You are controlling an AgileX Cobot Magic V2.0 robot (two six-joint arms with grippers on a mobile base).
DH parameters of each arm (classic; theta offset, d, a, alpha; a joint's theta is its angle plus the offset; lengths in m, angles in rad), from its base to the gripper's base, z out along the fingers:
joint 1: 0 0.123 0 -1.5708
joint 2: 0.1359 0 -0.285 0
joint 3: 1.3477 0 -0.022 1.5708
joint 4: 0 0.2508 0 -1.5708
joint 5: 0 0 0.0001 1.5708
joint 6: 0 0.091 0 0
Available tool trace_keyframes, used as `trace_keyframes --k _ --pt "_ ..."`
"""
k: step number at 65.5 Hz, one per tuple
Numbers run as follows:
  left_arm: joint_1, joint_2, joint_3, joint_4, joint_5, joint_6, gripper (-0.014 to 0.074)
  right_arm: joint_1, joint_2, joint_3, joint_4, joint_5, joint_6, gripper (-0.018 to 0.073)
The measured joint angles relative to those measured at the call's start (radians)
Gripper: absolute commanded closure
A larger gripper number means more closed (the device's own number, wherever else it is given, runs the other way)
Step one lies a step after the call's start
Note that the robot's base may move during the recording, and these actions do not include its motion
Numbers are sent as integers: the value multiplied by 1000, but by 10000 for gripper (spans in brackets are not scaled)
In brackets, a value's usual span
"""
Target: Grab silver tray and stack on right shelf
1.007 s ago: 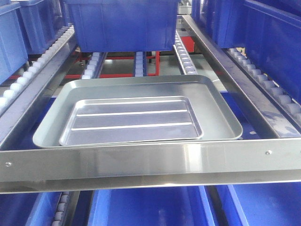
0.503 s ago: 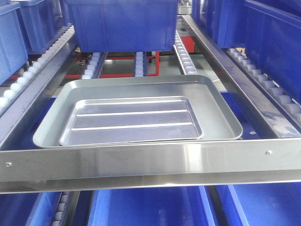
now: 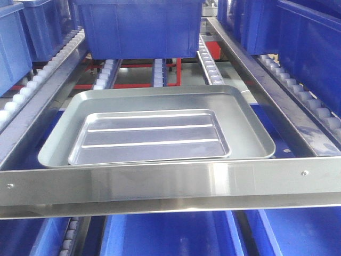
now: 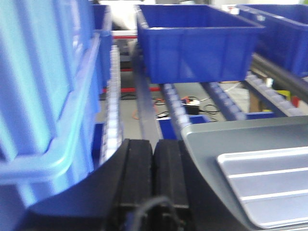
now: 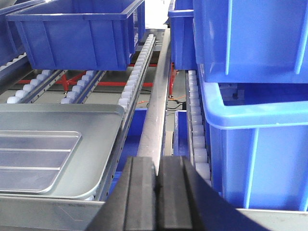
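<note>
- Silver tray [image 4: 269, 185]: cut off by the right and lower edges in the left wrist view; only a corner portion shows.
- Larger tray [image 5: 57, 144]: left part beyond the right wrist view's edge.
- Near blue bin [image 4: 43, 86]: blurred, edges indistinct.

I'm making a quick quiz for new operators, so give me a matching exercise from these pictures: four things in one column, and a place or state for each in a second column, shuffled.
Things:
1. ridged silver tray
2. larger silver tray
3. blue bin
4. left gripper

Places or states:
A. fingers pressed together, holding nothing
B. farther back on the roller rails
C. nested inside another tray
D. resting on the rails just behind the shiny front bar

Pairs: 1-C, 2-D, 3-B, 4-A
</note>
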Motion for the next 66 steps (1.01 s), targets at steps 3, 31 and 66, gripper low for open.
trace_keyframes --k 3,31,66 --pt "29 -30 35 -1 -2 0 697 0 0 0 0 0 0 510" --pt "74 -152 96 13 19 -54 697 0 0 0 2 2 0 510" --pt "74 -153 96 13 19 -56 697 0 0 0 2 2 0 510"
